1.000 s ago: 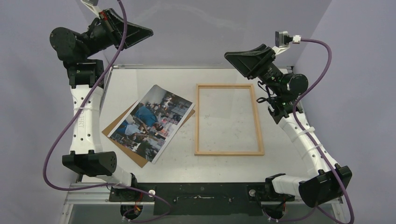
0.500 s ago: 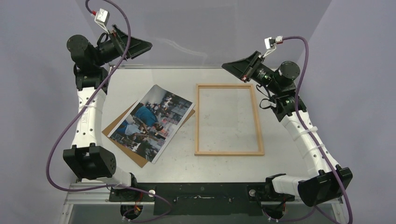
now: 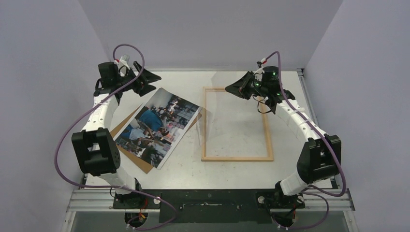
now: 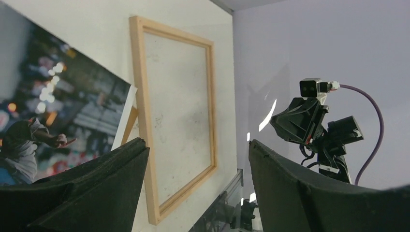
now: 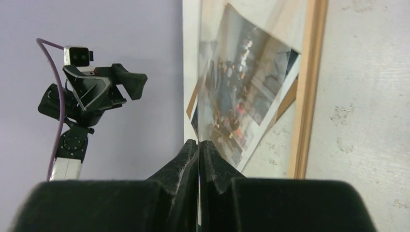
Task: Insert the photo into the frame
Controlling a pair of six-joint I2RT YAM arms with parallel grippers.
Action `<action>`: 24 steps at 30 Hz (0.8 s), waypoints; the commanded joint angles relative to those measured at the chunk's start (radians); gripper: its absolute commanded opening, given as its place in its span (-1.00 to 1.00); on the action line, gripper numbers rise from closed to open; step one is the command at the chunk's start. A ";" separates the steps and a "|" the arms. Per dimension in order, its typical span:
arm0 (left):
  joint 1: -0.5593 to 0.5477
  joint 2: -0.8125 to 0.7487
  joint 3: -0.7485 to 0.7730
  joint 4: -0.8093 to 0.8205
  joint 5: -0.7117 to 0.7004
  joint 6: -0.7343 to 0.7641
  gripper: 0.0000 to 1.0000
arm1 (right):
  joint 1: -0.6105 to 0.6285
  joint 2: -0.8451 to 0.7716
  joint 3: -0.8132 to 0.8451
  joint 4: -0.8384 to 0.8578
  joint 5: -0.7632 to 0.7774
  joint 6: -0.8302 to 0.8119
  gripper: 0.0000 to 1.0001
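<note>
Right gripper [image 5: 198, 142] pinches clear pane [image 3: 208, 116] tilted off frame [image 3: 268, 125], likely clearing room for photo [image 3: 157, 125]; left gripper [image 4: 198, 145] spread, empty.

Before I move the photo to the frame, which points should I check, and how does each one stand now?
1. Is the left hand open and empty? Ok: jaws wide apart, nothing between.
2. Is the right hand shut on the pane? Ok: a thin clear edge sits between its closed jaws.
3. Is the photo free to lift? Ok: it lies on the board, and no hand touches it.
4. Is the photo lined up with the frame? Not ok: it lies skewed, to the frame's left.
5. Is the frame flat on the table? Ok.
6. Is the pane fully clear of the frame's opening? Cannot tell.
</note>
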 commanded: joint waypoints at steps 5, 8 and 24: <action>-0.080 0.123 -0.051 0.039 -0.048 0.063 0.47 | -0.020 0.101 0.084 0.013 -0.061 0.006 -1.00; -0.105 0.175 -0.051 0.055 -0.048 0.068 0.46 | -0.022 0.125 0.079 0.015 -0.068 -0.009 -1.00; -0.245 0.387 0.044 0.070 -0.062 0.074 0.40 | -0.176 0.180 -0.109 -0.009 -0.091 -0.393 -1.00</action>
